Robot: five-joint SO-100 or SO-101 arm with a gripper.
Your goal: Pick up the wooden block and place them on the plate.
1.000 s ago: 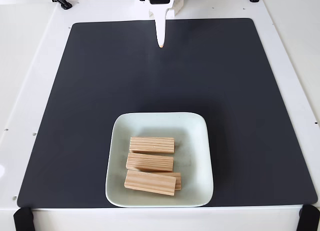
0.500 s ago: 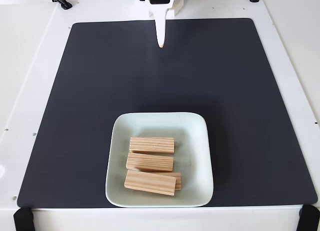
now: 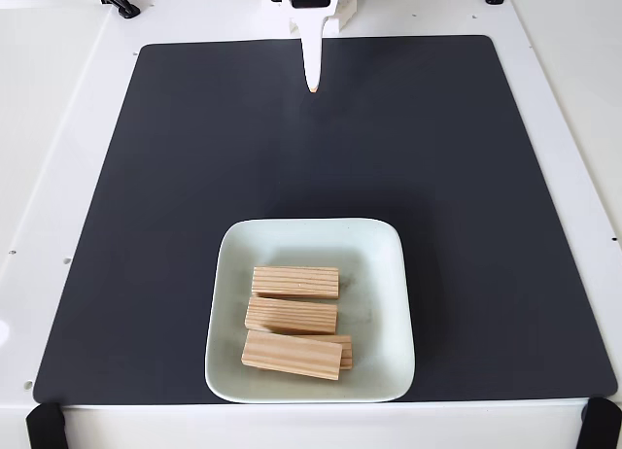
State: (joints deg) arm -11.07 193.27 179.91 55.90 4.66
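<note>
the blocks (image 3: 295, 282) lie flat inside the plate (image 3: 384, 274), three stacked in a row from far to near, with the edge of a fourth (image 3: 346, 352) peeking out under the right end of the nearest one. the plate sits near the front edge of the black mat (image 3: 175, 177), slightly left of centre. no block shows on the mat outside the plate, so the placing looks finished; nothing seems left to fetch, and the next move would be just to rest. the gripper (image 3: 313, 86) hangs at the far edge of the mat, well apart from the plate, its fingers together as one narrow white point, holding and touching nothing.
</note>
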